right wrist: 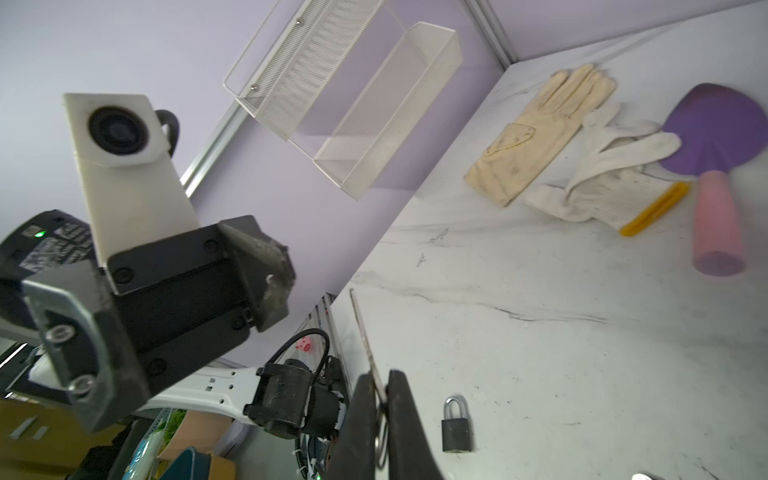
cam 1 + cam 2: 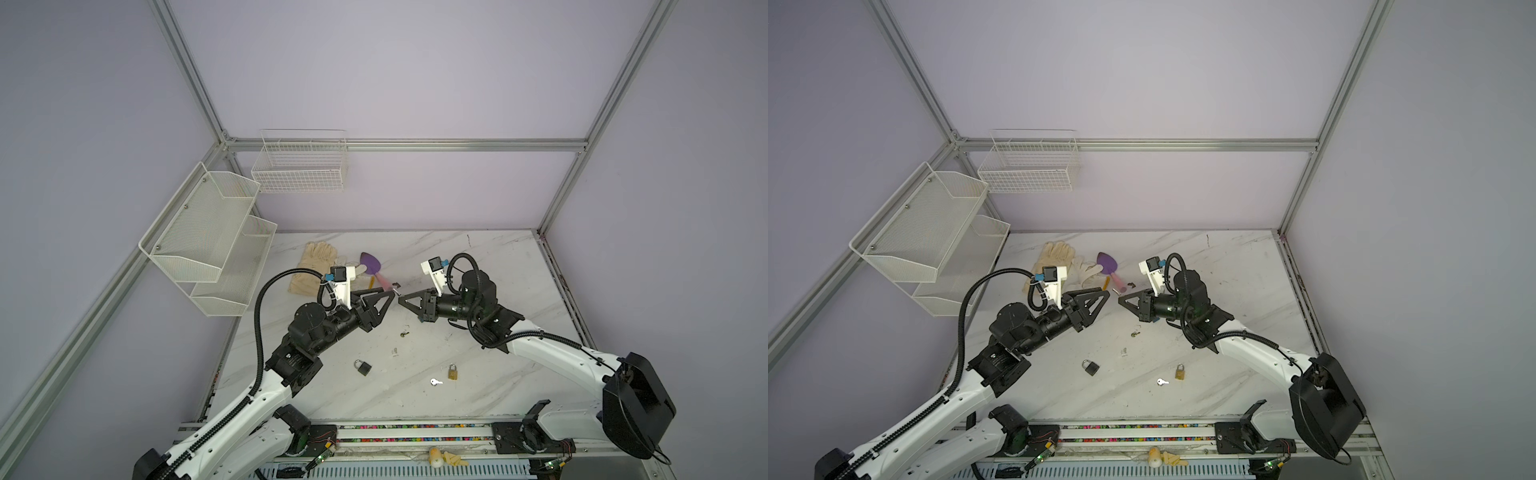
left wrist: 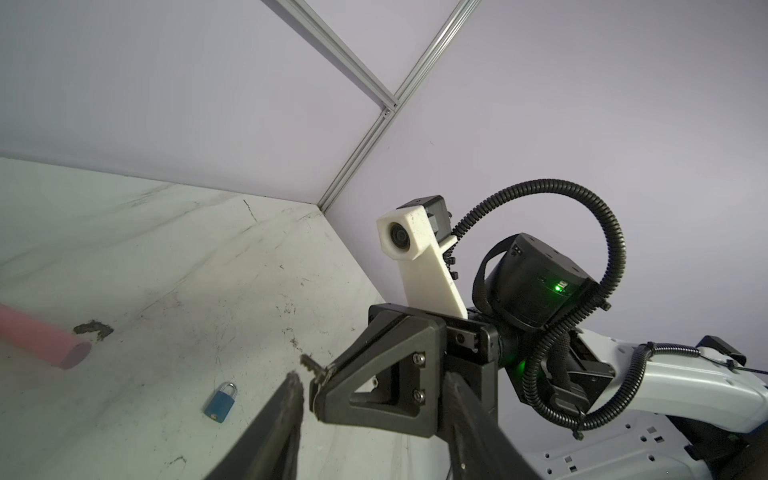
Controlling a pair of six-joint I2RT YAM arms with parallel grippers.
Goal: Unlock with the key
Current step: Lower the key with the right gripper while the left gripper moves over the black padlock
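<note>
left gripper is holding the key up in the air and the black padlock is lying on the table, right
Not quite. The right gripper holds the key, shut on it, as the left wrist view shows. The left gripper is open and holds nothing. The black padlock does lie on the table.
</note>
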